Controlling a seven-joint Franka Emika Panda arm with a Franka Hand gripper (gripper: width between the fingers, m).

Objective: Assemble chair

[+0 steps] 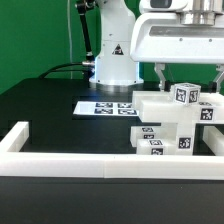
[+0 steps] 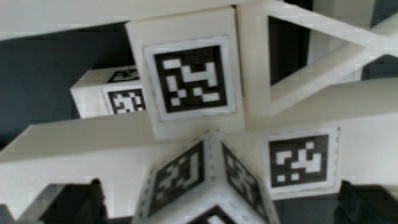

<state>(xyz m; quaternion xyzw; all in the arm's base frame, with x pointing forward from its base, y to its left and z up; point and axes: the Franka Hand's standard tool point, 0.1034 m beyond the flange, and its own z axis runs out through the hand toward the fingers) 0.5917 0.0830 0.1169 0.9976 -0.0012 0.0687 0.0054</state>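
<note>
Nearest the exterior camera, a long low white border rail [image 1: 60, 160] ran across the front of the black tabletop [image 1: 45, 110]. Behind it, toward the exterior view's right, the chair [image 1: 170, 125] stood as a stack of white tagged blocks; the wrist view showed its tagged faces [image 2: 192, 75] close up. Above it hung the claw [image 1: 190, 78], fingers spread wide and holding nothing. Farther back lay the marker board [image 1: 105, 106] before the robot's base [image 1: 112, 65].

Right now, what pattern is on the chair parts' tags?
Black-and-white square grid patterns on the tags of the white chair parts; clearest in the wrist view.
</note>
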